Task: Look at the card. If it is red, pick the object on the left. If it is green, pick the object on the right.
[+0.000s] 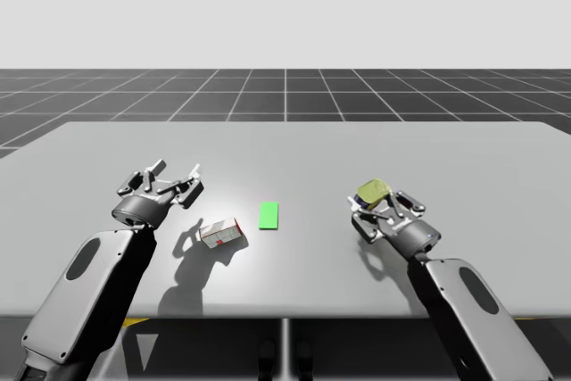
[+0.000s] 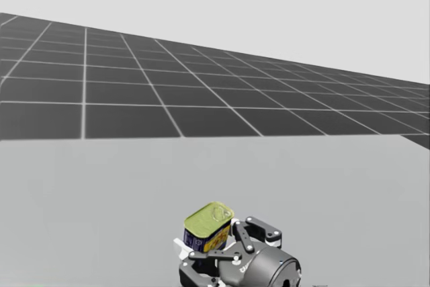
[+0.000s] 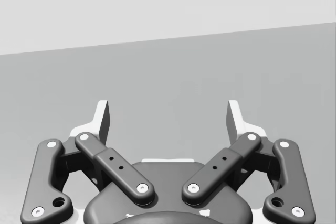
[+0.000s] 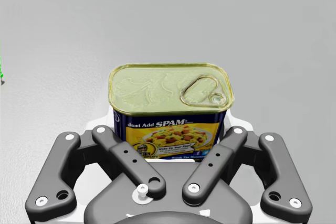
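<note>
My right gripper (image 4: 173, 125) pinches the blue rectangular can (image 4: 170, 95) with its yellow pull-tab lid from both sides, over the right part of the grey table (image 1: 446, 149), well right of the green card (image 1: 269, 215). My left gripper (image 3: 169, 116) hangs with fingers spread wide, near the red-and-white box (image 1: 220, 233) lying left of the card.

Metal rectangular can (image 4: 169, 109): lid pale gold, satin sheen, embossed, w/ smooth pull tab; sides in glossy printed blue-yellow label. Right gripper (image 4: 169, 129) & left gripper (image 3: 168, 121): dark grey links, matt, plastic-looking, w/ shiny silver rivets; finger pads (image 3: 103, 121) white, smooth. Table (image 1: 446, 158): matt grey, smooth. Green card (image 1: 269, 215): flat, matt. Red-white box (image 1: 219, 233): cardboard-like, printed.
</note>
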You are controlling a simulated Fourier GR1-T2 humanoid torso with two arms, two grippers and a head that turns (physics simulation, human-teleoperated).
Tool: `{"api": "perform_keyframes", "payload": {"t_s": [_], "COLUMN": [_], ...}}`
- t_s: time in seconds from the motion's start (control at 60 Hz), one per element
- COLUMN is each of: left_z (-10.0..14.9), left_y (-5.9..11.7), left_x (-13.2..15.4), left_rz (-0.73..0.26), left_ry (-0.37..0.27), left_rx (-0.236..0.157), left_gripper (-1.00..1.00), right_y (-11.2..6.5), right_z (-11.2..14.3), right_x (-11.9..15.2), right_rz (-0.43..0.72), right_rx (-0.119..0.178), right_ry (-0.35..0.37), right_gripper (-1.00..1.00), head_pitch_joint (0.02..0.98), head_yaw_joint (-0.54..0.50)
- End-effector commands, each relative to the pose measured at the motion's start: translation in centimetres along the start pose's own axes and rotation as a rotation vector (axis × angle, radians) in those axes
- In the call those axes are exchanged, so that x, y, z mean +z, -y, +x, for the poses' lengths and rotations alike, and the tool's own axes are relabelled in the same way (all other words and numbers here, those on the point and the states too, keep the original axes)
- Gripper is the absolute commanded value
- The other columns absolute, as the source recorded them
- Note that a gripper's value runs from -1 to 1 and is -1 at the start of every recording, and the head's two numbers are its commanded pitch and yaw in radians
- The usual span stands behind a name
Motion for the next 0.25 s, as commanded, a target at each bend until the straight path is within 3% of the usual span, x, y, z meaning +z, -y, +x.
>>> {"api": "perform_keyframes", "payload": {"t_s": [0.017,0.25], "left_z": [0.0,-0.1], "left_y": [0.0,0.0], "left_x": [0.0,-0.1], "left_rz": [0.0,0.003], "left_ry": [0.0,0.004], "left_rx": [0.0,0.005], "left_gripper": [-1.0,-1.0], "right_y": [2.1,2.0], "right_z": [6.2,13.4], "right_x": [-0.1,2.4], "right_rz": [-0.156,-0.23], "right_rx": [0.001,-0.01], "right_ry": [0.134,0.37], "right_gripper": [1.0,1.0], "head_pitch_joint": [0.416,0.426], "head_yaw_joint": [-0.39,-0.4]}}
